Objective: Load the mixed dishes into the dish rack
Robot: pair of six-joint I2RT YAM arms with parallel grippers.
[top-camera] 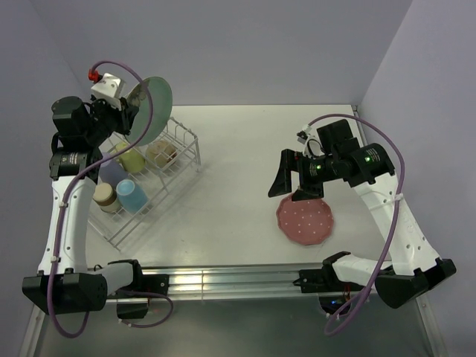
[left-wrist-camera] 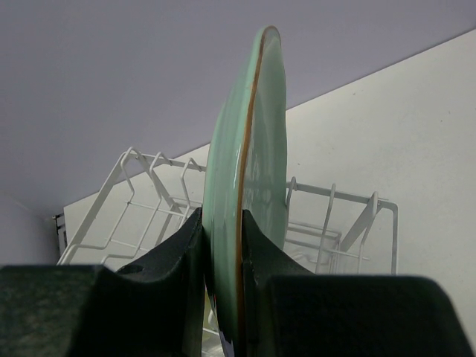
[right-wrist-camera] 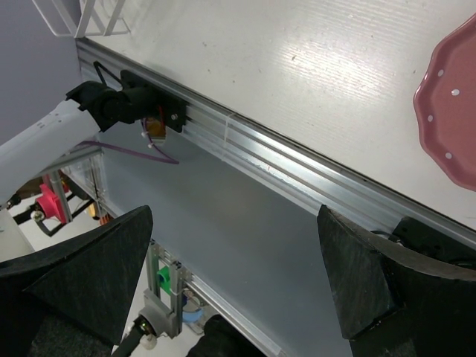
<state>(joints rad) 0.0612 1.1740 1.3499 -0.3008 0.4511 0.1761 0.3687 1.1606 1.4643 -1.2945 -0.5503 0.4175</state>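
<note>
White table [top-camera: 238, 163]: left gripper [left-wrist-camera: 223, 230] clamps mint-green flower plate [left-wrist-camera: 253, 149] on edge over dish rack [top-camera: 182, 137], apparently for slotting; right gripper [top-camera: 294, 182] gapes empty near pink white-dotted plate [top-camera: 305, 221].

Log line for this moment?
left pincer: shut on mint-green plate, upright above dish rack | right pincer: open, empty, near pink dotted plate on table

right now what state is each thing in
green plate, on edge, held over rack
left gripper, shut on green plate
right gripper, open, empty
pink plate, flat on table, not held
yellow mug, in rack
blue mug, in rack
lavender cup, in rack
bowl, in rack
beige-brown cup, in rack
rack, partly loaded
</note>
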